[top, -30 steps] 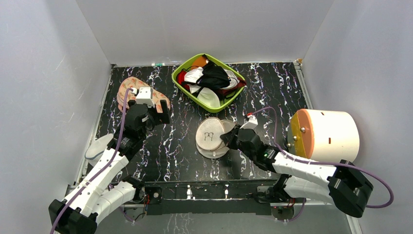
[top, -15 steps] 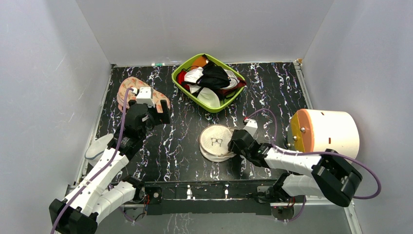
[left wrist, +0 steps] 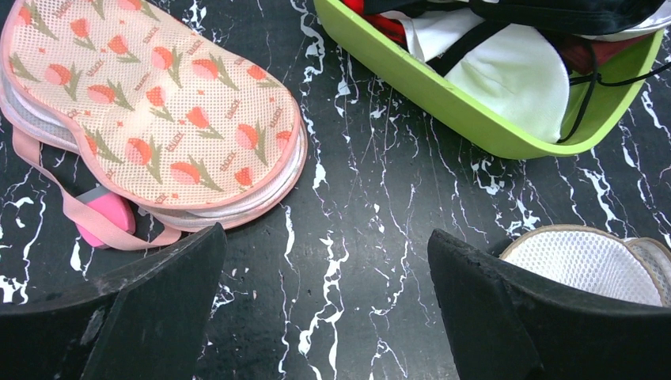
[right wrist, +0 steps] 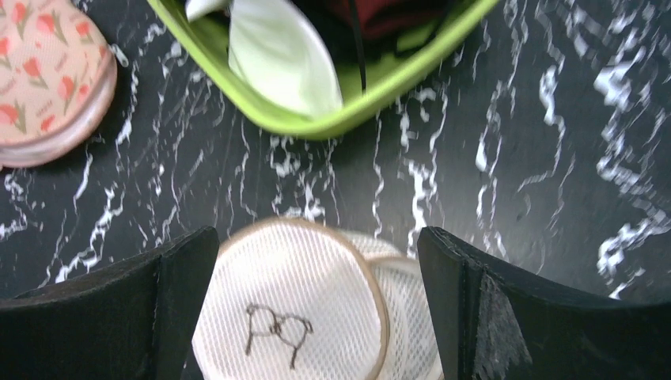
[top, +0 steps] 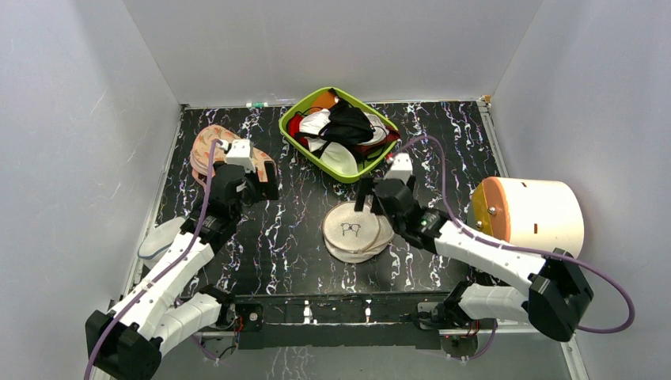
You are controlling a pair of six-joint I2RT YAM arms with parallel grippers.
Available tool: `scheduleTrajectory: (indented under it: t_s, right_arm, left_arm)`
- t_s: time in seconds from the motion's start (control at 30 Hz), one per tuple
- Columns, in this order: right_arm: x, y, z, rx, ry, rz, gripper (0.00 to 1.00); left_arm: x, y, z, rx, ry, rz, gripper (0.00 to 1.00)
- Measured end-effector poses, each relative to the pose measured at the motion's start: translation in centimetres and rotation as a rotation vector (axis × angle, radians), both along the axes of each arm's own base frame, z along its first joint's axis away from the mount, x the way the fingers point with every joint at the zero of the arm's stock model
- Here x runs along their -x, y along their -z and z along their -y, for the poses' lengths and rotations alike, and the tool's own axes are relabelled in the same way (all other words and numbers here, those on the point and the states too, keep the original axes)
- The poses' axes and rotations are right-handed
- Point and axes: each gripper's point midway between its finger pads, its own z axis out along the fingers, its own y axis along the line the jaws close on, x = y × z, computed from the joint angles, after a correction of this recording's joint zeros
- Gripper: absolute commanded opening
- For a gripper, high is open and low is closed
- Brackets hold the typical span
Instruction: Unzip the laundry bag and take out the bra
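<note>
top view
left gripper (top: 265, 184): hanging over the black, white-veined tabletop (top: 443, 134), nothing in it.
peach mesh case with orange-and-green tulip print (top: 204, 150): just beyond that gripper, to its left.
right gripper (top: 373, 207): over the far rim of the round cream-white mesh laundry bag (top: 352, 231), which lies flat on the tabletop.
lime-green plastic tray (top: 294, 131): just beyond the right gripper, heaped with white, black and red garments.
white drum with an orange face (top: 530, 214): well off to the right gripper's right.

left wrist view
jaws: spread wide, bare tabletop between them.
peach case: ahead and left, its pink strap (left wrist: 71, 214) looping beside the left finger.
laundry bag: only an edge, peeking out behind the right finger.

right wrist view
jaws: spread wide, empty.
laundry bag: right below, between the fingers, black glasses-like mark (right wrist: 273, 332) facing up.
bag's right side: a second mesh layer shows past the lid's rim.
contact with the mesh: cannot tell.
</note>
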Motion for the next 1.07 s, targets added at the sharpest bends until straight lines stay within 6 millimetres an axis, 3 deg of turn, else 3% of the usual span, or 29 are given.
scheduleTrajectory:
  t_s: [0.1, 0.2, 0.4, 0.5, 0.53, 0.63, 0.83, 0.93, 1.07]
  right_arm:
    - [-2.5, -3.7, -0.8, 0.052, -0.001, 0.047, 0.98]
    - [-4.4, -7.0, -0.8, 0.090, -0.013, 0.093, 0.98]
    - [-6.3, -12.7, 2.2, 0.099, 0.055, 0.174, 0.98]
    - [-6.0, -16.8, 3.3, 0.076, 0.055, 0.255, 0.98]
    - [-5.3, -19.1, 3.4, 0.047, 0.035, 0.304, 0.98]
    - [-3.2, -23.8, 4.1, -0.017, -0.011, 0.417, 0.98]
    - [1.2, -34.2, 6.9, -0.134, -0.026, 0.655, 0.98]
    - [2.2, -36.1, 7.8, -0.153, -0.016, 0.705, 0.98]
    - [3.1, -36.7, 8.2, -0.175, -0.025, 0.739, 0.98]
  left_arm:
    - [-0.6, -1.9, 0.5, 0.021, 0.004, 0.012, 0.98]
    - [-1.4, -5.8, 1.2, 0.057, 0.010, 0.057, 0.98]
    - [-1.8, -19.8, 2.6, 0.195, 0.071, 0.294, 0.99]
    - [-0.5, -25.8, 2.4, 0.255, 0.098, 0.426, 0.98]
    - [0.1, -27.5, 2.2, 0.272, 0.104, 0.470, 0.98]
    - [1.8, -31.1, 1.4, 0.306, 0.110, 0.575, 0.99]
    - [4.2, -34.8, 0.1, 0.325, 0.111, 0.709, 0.98]
    - [4.5, -35.3, -0.2, 0.317, 0.109, 0.732, 0.98]
    - [4.4, -35.0, -0.3, 0.309, 0.104, 0.737, 0.98]
